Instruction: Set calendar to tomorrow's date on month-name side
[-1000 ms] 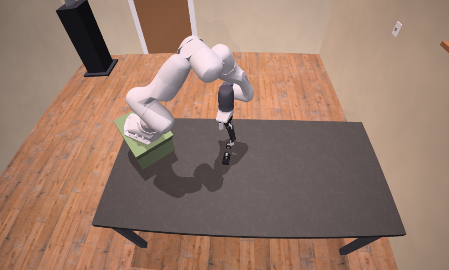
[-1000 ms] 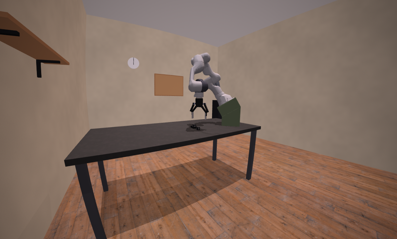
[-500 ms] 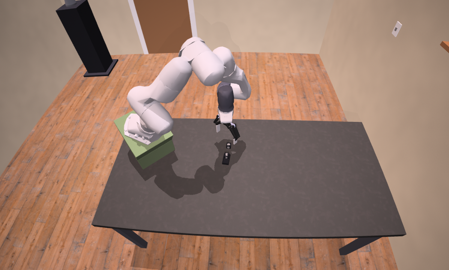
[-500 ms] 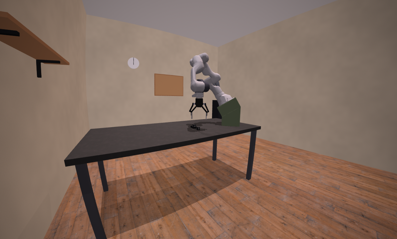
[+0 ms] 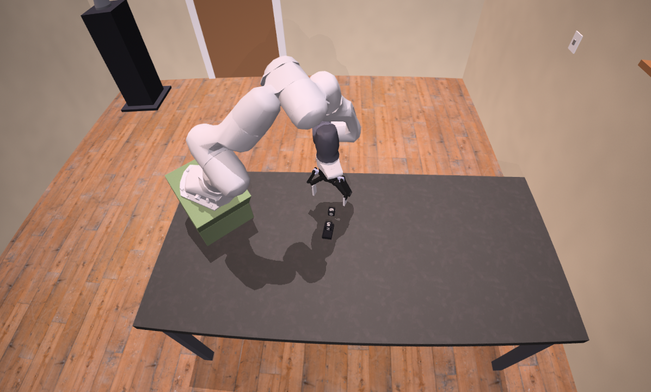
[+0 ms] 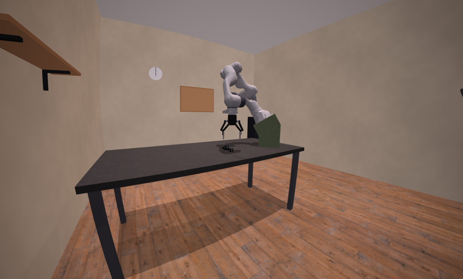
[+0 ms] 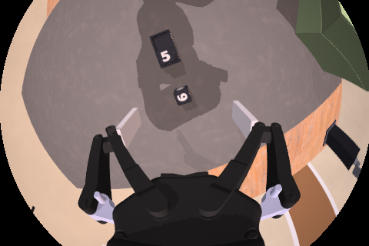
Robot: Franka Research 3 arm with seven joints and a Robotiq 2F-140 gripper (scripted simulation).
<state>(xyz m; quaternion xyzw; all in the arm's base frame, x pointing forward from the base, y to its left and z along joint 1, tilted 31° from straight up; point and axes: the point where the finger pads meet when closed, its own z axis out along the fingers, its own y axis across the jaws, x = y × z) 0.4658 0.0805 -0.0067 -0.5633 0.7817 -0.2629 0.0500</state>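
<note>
The hand (image 5: 329,197) (image 6: 231,137) (image 7: 185,112) is fully spread, gripping nothing, above the counter (image 5: 440,273) (image 6: 170,159) (image 7: 77,65), presumably for clearance around the loose cube (image 5: 331,210) (image 6: 230,150) (image 7: 182,95). That cube sits outside the tray (image 5: 326,234) (image 6: 223,148) (image 7: 161,43); the other cube (image 5: 328,225) (image 6: 226,146) (image 7: 165,56) occupies one end. Top view shows side digits; wrist view hides these.

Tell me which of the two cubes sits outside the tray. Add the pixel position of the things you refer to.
The cube with the 6- or 9-like digit on top (image 5: 331,210) (image 7: 182,95): it stands on the table, apart from the tray (image 5: 326,236) (image 7: 161,42), while the 5-topped cube (image 5: 328,224) (image 7: 165,56) stands in it.
</note>
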